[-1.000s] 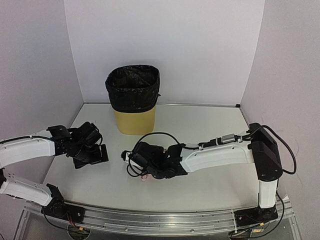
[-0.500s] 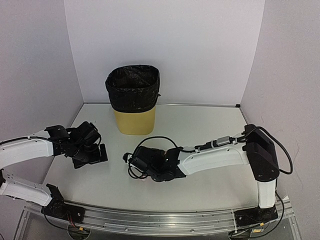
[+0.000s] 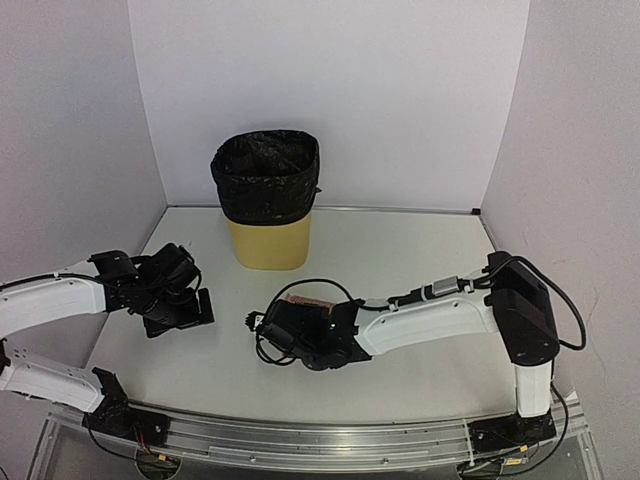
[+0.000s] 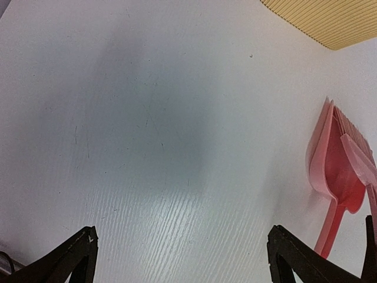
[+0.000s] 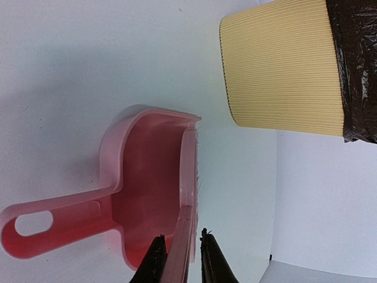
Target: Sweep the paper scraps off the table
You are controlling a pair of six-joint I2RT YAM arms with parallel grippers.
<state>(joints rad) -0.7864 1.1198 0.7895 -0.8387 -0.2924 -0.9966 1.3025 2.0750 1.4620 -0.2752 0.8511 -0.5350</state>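
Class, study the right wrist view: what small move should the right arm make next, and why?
Probably open the fingers a little further around the brush's handle and adjust the hand, not lift yet. The right gripper is slightly open and still opening, with its fingers either side of the brush's handle, while the brush lies inside the pan on the table, so it cannot sweep until it is gripped and clear of the pan.
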